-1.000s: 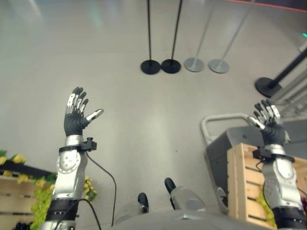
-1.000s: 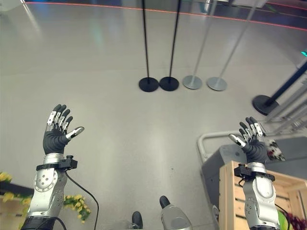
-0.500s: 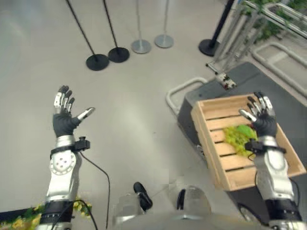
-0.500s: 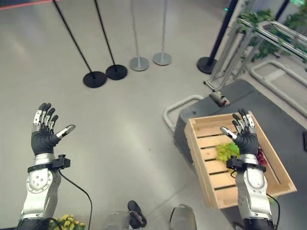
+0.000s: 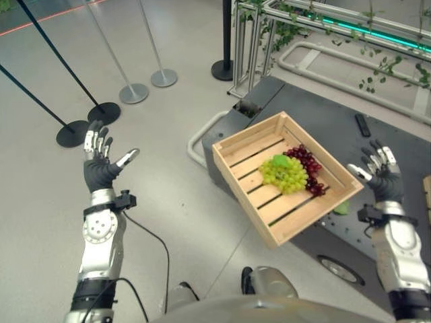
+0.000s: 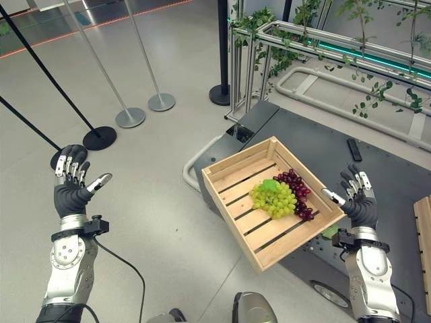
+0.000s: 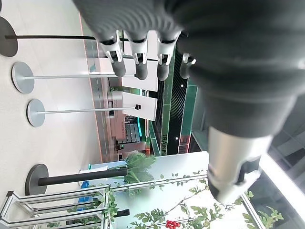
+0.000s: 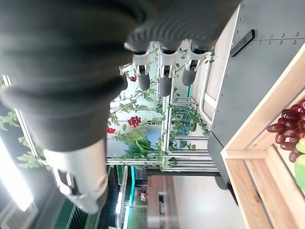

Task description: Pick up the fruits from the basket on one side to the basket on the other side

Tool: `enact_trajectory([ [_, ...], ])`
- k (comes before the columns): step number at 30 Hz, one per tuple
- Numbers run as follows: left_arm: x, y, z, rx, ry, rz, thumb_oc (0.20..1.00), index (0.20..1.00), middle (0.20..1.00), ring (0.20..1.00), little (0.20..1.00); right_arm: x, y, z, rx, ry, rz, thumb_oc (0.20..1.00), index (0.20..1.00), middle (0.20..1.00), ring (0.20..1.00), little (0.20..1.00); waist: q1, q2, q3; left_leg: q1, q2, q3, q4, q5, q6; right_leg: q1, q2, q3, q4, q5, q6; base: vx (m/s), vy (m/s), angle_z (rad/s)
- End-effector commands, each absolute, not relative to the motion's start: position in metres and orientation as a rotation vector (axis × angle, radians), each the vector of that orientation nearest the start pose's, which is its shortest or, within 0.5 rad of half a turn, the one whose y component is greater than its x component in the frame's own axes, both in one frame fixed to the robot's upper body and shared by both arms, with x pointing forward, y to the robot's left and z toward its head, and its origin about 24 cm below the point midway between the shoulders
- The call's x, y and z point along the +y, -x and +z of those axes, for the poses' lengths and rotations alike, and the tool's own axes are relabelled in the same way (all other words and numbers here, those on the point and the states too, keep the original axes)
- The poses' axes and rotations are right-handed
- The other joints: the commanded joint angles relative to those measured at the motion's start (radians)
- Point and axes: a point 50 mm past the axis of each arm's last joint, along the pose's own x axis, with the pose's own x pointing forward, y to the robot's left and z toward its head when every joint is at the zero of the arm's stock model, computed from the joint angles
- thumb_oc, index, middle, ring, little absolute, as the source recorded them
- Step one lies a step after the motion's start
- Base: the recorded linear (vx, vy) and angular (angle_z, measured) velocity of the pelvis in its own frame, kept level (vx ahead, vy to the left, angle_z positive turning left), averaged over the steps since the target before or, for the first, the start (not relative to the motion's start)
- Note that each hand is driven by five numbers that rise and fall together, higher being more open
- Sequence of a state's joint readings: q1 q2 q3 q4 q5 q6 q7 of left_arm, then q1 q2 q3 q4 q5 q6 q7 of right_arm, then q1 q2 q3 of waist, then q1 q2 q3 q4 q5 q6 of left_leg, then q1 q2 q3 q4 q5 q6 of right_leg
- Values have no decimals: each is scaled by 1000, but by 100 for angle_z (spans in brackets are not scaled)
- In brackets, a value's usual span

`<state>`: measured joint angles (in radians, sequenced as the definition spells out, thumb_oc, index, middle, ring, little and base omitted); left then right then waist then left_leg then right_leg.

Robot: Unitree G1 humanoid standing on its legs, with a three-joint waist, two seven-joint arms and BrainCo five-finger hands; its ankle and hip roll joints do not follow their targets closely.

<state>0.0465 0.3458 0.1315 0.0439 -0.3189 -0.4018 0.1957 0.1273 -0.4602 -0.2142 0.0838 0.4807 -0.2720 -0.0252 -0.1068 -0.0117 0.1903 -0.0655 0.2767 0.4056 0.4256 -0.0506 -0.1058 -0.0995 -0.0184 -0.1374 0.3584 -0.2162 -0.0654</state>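
Note:
A wooden slatted crate (image 5: 236,156) stands on a dark grey cart (image 5: 337,128) ahead and to the right. A green grape bunch (image 5: 285,174) lies in it, with a dark red grape bunch (image 5: 308,165) beside it on the far side. My right hand (image 5: 380,173) is raised just right of the crate, fingers straight and spread, holding nothing. My left hand (image 5: 100,165) is raised over the floor at the left, far from the crate, also open and empty. The crate's corner (image 8: 257,157) and red grapes (image 8: 288,126) show in the right wrist view.
Stanchion posts with round bases (image 5: 134,93) stand on the floor at the upper left. A metal frame with green vines (image 5: 323,27) runs behind the cart. A small black remote (image 5: 361,124) lies on the cart top. A second wooden edge (image 6: 423,249) shows at the far right.
The camera has swung right, so the crate and cart now sit mid-view and both grape bunches show. Both hands stay raised and open as before.

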Motion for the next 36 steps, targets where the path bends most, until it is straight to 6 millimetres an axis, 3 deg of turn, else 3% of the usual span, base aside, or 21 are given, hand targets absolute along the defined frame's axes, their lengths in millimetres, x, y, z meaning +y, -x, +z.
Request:
enact_trajectory([
  [1, 263, -230, 107, -479, -83, 334, 1000, 1000, 1000, 1000, 1000, -293, -229, 107, -374, 12, -257, 1000, 1000, 1000, 1000, 1000, 20, -49, 40, -137, -96, -265, 185, 54, 24, 101, 28, 115, -167, 75, 63, 5, 26, -40],
  [2, 263, -230, 107, -479, -84, 334, 1000, 1000, 1000, 1000, 1000, -293, -229, 107, -374, 12, -256, 1000, 1000, 1000, 1000, 1000, 19, -51, 37, -139, -98, -264, 179, 62, 26, 97, 26, 115, -170, 80, 63, 48, 45, -88],
  [4, 267, -226, 106, -476, -95, 362, 1000, 1000, 1000, 1000, 1000, -292, -231, 105, -367, -1, -257, 1000, 1000, 1000, 1000, 1000, 39, -45, 31, -153, -151, -368, 44, 14, 45, 105, 30, 143, -180, 77, 85, 105, 85, -92],
  [6, 271, -226, 106, -480, -101, 382, 1000, 1000, 1000, 1000, 1000, -290, -235, 106, -375, -1, -249, 1000, 1000, 1000, 1000, 1000, 53, -27, 31, -151, -165, -466, -120, 32, 33, 97, 41, 173, -170, 73, 104, 111, 174, -38],
  [7, 272, -227, 106, -478, -133, 382, 1000, 1000, 1000, 1000, 1000, -289, -239, 107, -375, 8, -241, 1000, 1000, 1000, 1000, 1000, 67, -23, 39, -175, -220, -574, -173, 75, 13, 93, 49, 219, -156, 68, 108, 71, 147, -71],
  [10, 274, -225, 103, -464, -133, 382, 1000, 1000, 1000, 1000, 1000, -289, -237, 104, -363, 14, -247, 1000, 1000, 1000, 1000, 1000, 43, -17, 30, -141, -205, -520, -199, 52, 16, 78, 42, 219, -125, 54, 115, 71, 221, -86],
  [14, 273, -224, 101, -446, -171, 334, 1000, 1000, 1000, 1000, 1000, -291, -234, 96, -326, 33, -259, 1000, 1000, 1000, 1000, 1000, 26, -24, 6, -90, -235, -460, -225, 13, 48, 50, -15, 249, -106, 63, 152, 56, 290, -45],
  [15, 272, -224, 97, -422, -170, 316, 1000, 1000, 1000, 1000, 1000, -286, -235, 94, -312, 43, -246, 1000, 1000, 1000, 1000, 1000, 18, -29, -3, -75, -254, -431, -227, -9, 68, 31, -40, 280, -91, 68, 176, 38, 277, -64],
  [20, 268, -226, 96, -402, -229, 254, 1000, 1000, 1000, 1000, 1000, -283, -235, 90, -297, 47, -245, 1000, 1000, 1000, 1000, 1000, 5, -34, -7, -60, -279, -368, -208, -50, 99, 9, -87, 316, -71, 78, 212, 15, 246, -55],
  [26, 259, -229, 92, -382, -223, 196, 1000, 1000, 1000, 1000, 1000, -274, -244, 93, -311, 50, -230, 1000, 1000, 1000, 1000, 1000, -13, -29, 9, -35, -303, -277, -208, -83, 125, -31, -145, 359, -95, 151, 265, -64, 196, -47],
  [28, 259, -230, 92, -383, -223, 196, 1000, 1000, 1000, 1000, 1000, -270, -250, 98, -333, 53, -223, 1000, 1000, 1000, 1000, 1000, -2, -24, 26, -27, -295, -241, -221, -82, 124, -77, -176, 291, -91, 197, 267, -145, 118, -63],
  [29, 259, -231, 95, -390, -225, 202, 1000, 1000, 1000, 1000, 1000, -265, -255, 101, -351, 40, -213, 1000, 1000, 1000, 1000, 1000, 35, -9, 36, -24, -275, -211, -227, -79, 119, -104, -237, 118, -66, 185, 259, -174, 125, -72],
  [30, 260, -231, 94, -385, -225, 207, 1000, 1000, 1000, 1000, 1000, -263, -255, 102, -352, 43, -208, 1000, 1000, 1000, 1000, 1000, 54, 2, 34, -24, -265, -196, -232, -78, 115, -93, -297, -3, -41, 172, 238, -127, 135, -134],
  [31, 260, -230, 94, -384, -226, 204, 1000, 1000, 1000, 1000, 1000, -263, -255, 100, -336, 65, -208, 1000, 1000, 1000, 1000, 1000, 37, 8, 30, -20, -265, -185, -242, -67, 119, -63, -295, -34, 36, 148, 229, -64, 76, -152],
  [32, 261, -230, 94, -385, -226, 205, 1000, 1000, 1000, 1000, 1000, -263, -255, 100, -336, 65, -207, 1000, 1000, 1000, 1000, 1000, 37, 8, 29, -22, -265, -184, -244, -62, 119, -66, -294, -34, 34, 153, 228, -29, 45, -101],
  [33, 260, -230, 93, -381, -219, 198, 1000, 1000, 1000, 1000, 1000, -264, -256, 97, -322, 65, -207, 1000, 1000, 1000, 1000, 1000, 32, 2, 25, -16, -267, -174, -242, -64, 121, -53, -260, -2, 43, 138, 229, -6, -35, -8],
  [35, 263, -224, 85, -336, -215, 196, 1000, 1000, 1000, 1000, 1000, -262, -258, 94, -304, 64, -195, 1000, 1000, 1000, 1000, 1000, 50, -13, 1, -7, -261, -127, -244, -73, 114, -9, -260, -37, -115, 163, 237, 6, -113, -22],
  [36, 264, -224, 85, -335, -215, 196, 1000, 1000, 1000, 1000, 1000, -262, -259, 94, -304, 64, -194, 1000, 1000, 1000, 1000, 1000, 53, -12, 0, -7, -259, -124, -244, -74, 114, -8, -257, -35, -120, 167, 237, 68, -188, -109],
])
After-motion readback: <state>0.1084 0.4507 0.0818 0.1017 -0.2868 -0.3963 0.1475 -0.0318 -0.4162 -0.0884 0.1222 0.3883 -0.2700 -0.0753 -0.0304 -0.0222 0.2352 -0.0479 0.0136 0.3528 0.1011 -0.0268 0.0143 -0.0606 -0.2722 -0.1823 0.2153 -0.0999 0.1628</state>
